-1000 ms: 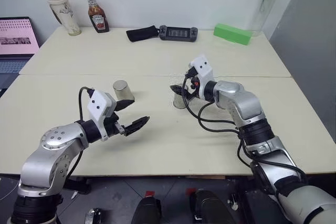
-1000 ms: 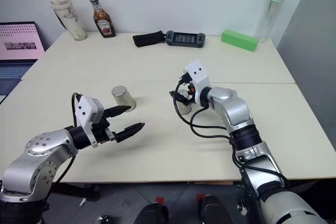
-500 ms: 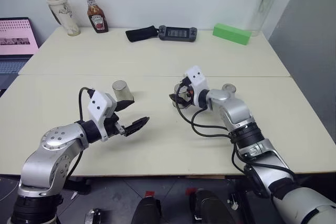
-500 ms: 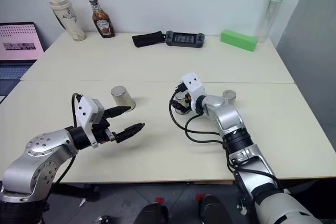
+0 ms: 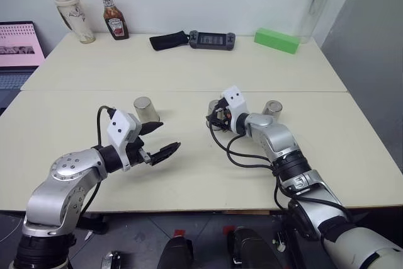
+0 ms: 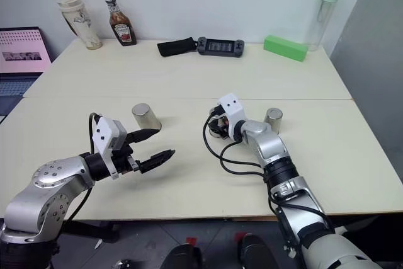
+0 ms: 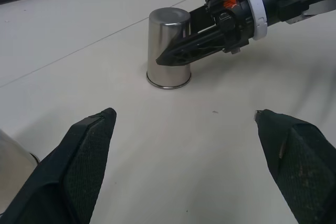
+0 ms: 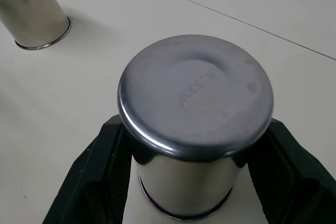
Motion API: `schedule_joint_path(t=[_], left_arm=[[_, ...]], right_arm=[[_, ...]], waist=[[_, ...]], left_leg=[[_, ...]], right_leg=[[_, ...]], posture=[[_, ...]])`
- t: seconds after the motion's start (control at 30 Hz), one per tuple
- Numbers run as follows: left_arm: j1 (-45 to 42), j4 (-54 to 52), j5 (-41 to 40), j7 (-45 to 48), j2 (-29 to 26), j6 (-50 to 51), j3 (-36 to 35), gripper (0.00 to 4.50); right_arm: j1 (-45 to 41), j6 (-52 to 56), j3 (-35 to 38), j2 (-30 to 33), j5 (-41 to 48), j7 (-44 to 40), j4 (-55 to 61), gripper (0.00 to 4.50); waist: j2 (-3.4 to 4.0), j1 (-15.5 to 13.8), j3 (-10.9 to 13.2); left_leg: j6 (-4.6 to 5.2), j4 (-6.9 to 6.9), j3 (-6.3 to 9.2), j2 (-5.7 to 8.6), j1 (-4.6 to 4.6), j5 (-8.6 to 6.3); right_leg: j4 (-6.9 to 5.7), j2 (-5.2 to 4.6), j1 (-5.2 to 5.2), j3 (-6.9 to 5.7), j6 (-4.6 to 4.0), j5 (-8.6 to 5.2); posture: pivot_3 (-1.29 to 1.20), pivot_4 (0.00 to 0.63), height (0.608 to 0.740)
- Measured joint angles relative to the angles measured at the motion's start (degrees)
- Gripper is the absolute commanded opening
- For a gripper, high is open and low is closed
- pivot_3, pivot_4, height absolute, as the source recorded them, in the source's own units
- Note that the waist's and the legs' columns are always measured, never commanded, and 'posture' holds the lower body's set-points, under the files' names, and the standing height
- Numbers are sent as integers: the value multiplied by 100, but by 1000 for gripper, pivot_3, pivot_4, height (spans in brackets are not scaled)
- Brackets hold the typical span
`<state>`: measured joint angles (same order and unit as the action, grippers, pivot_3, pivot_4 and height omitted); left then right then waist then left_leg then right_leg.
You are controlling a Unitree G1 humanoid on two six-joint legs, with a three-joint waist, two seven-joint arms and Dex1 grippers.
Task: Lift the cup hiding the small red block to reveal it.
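- Where the two halves of the pale desk (image 5: 189, 61) meet near its middle, the right hand (image 5: 216, 116) has its two black fingers (image 8: 107, 166) pressed against opposite sides of the cup (image 8: 194, 108), pinching it.
- That cup stands upside down, flat base up, with its rim on the desk.
- A second cup (image 5: 146, 109) stands inverted to the left, just beyond the left hand (image 5: 157, 141).
- The left hand hovers above the desk with its fingers spread wide, holding nothing.
- A third cup (image 5: 272, 109) stands inverted to the right of the right arm, near the forearm.
- Along the far edge sit a ketchup bottle (image 5: 109, 5), a lidded tumbler (image 5: 69, 7), a black game controller (image 5: 211, 39), a long green block (image 5: 277, 40) and a clear tall bottle (image 5: 316, 5).
- A laptop (image 5: 17, 51) sits off the desk's left side.
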<state>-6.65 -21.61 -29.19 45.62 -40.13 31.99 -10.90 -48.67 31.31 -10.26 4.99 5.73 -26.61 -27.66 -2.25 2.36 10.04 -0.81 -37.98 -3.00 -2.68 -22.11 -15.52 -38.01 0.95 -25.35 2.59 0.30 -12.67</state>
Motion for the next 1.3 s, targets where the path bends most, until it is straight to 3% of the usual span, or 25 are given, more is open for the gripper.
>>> schedule_joint_path(t=[0.13,0.4,0.77,1.0,1.3], left_arm=[[-2,2,-1,4,0,1,-1,4500],[-3,54,0,106,-35,2,-4,4500],[-156,158,9,105,-14,1,40,4500],[-148,163,22,118,-17,0,48,4500],[-342,321,134,136,-5,-110,276,4500]], right_arm=[[24,394,236,21,245,-83,436,2717],[-202,1967,395,634,872,-393,2766,2717],[101,2173,202,685,899,-322,2860,2717],[842,2411,283,1543,1146,-636,3664,2717],[1459,1660,205,1622,1020,-726,3364,2717]], waist=[[1,-2,1],[2,-17,1],[2,-16,1],[2,-60,1],[2,-37,1]], left_leg=[[0,0,6,0,-3,0],[0,1,53,0,-20,0],[0,-1,73,5,-40,0],[0,-3,91,14,-65,0],[1,-7,91,9,-47,2]], right_leg=[[1,0,-1,-1,0,0],[2,0,-10,-7,-2,-2],[9,1,-14,-12,-3,-3],[19,0,-22,-24,-3,-3],[8,17,-16,-22,-3,-4]], posture=[[0,150,740],[0,150,740],[0,150,740],[0,150,740],[0,150,740]])
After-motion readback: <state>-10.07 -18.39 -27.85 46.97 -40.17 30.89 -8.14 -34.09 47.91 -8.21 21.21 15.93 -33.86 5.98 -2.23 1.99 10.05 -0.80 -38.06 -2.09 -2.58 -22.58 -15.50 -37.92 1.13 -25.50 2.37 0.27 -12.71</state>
